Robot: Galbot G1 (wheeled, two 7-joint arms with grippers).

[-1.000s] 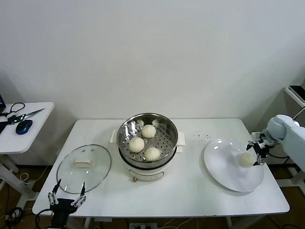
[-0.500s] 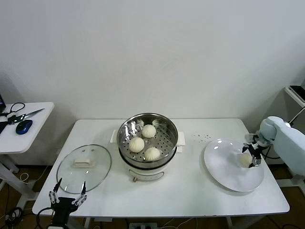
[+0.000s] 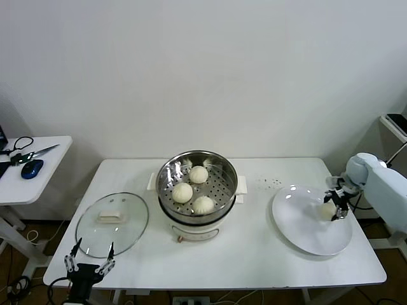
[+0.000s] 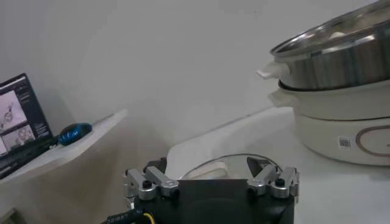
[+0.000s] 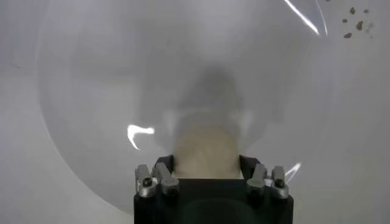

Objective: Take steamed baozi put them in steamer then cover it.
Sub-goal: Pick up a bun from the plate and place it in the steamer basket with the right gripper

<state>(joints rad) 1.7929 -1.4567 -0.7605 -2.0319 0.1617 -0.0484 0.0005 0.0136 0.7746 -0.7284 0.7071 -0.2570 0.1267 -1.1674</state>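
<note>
The steamer [image 3: 166,170] stands mid-table with three steamed baozi in its basket [image 3: 198,174] [image 3: 182,192] [image 3: 203,204]. Another baozi [image 3: 327,210] lies on the white plate [image 3: 299,222] at the right. My right gripper [image 3: 336,204] is down over it, and in the right wrist view its fingers [image 5: 247,163] press both sides of the bun [image 5: 206,149]. The cover [image 3: 127,232] lies flat on the table, left of the steamer. My left gripper [image 3: 89,262] hangs open at the table's front left edge, near the cover [image 4: 225,165].
A small side table [image 3: 38,181] at the far left holds scissors and a blue mouse [image 3: 32,168]. A shelf edge [image 3: 394,124] shows at the far right. Small dark specks [image 3: 270,182] lie on the table between the steamer and the plate.
My right gripper has shifted slightly inward over the plate and its fingers have drawn in onto the baozi. The left arm has not moved.
</note>
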